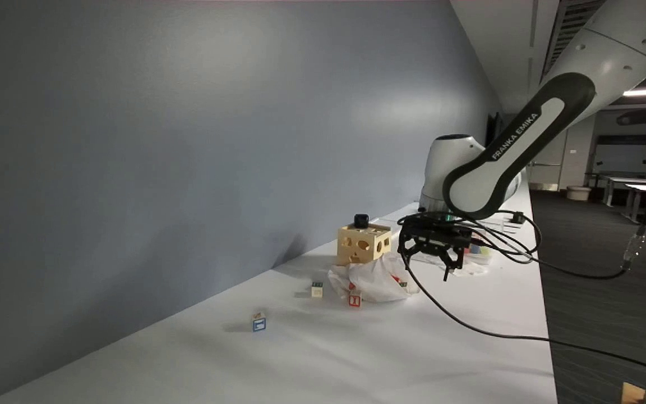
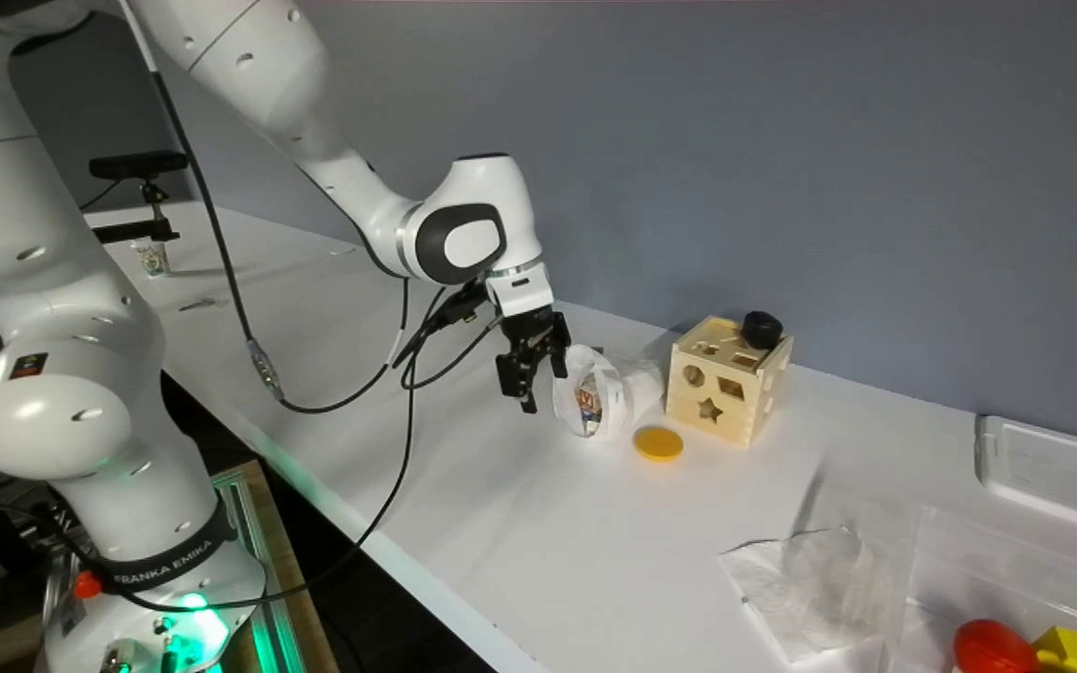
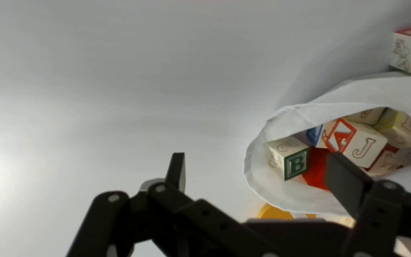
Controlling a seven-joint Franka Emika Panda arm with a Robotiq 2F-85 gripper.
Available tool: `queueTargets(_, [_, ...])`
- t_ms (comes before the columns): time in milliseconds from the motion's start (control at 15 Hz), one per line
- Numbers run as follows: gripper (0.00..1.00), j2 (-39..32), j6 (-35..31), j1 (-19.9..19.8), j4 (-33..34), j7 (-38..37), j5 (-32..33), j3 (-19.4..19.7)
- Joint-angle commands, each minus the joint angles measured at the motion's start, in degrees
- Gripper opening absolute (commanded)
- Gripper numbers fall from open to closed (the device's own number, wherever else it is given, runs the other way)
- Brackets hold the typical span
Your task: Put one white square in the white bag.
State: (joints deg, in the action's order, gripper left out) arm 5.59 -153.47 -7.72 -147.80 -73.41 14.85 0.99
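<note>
White square blocks (image 1: 317,292) printed with letters lie both loose on the table (image 1: 413,348) and inside the white bag (image 3: 298,117); which one the task means I cannot tell. In an exterior view three loose ones sit on the bag's side away from the gripper (image 1: 426,271), the red-faced one right at the bag's edge. The wrist view catches only one loose block (image 3: 407,53), just beside the bag's rim, yet it alone makes a B, an A and a J readable inside, beside a red piece (image 3: 316,169). The gripper's jaws stand wide apart, one finger (image 3: 346,175) overlapping the bag's opening in that view, the other the table. A yellow disc (image 2: 658,444) beside the bag, partly hidden there, shows whole in an exterior view. In both exterior views the wooden box (image 2: 735,411), a black piece (image 2: 762,330) on top, stands near the gripper and just beside the bag.
</note>
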Motion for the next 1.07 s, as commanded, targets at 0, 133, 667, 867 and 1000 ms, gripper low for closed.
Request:
queueTargets(0, [1.00, 1.28, -7.54, -1.46, -4.62, -2.08, 2.17, 0.77])
queueTargets(133, [1.00, -0.12, -12.14, -2.52, -5.50, -3.05, 2.99, 0.99])
queueTargets(667, [1.00, -2.46, -15.77, -4.13, -5.56, -5.03, 4.86, 0.78])
queueTargets(867, [1.00, -3.70, -15.95, -3.70, -4.99, -4.65, 3.48, 0.71])
queueTargets(1000, [1.00, -5.96, -18.22, -4.93, -3.88, -8.47, 7.52, 0.75])
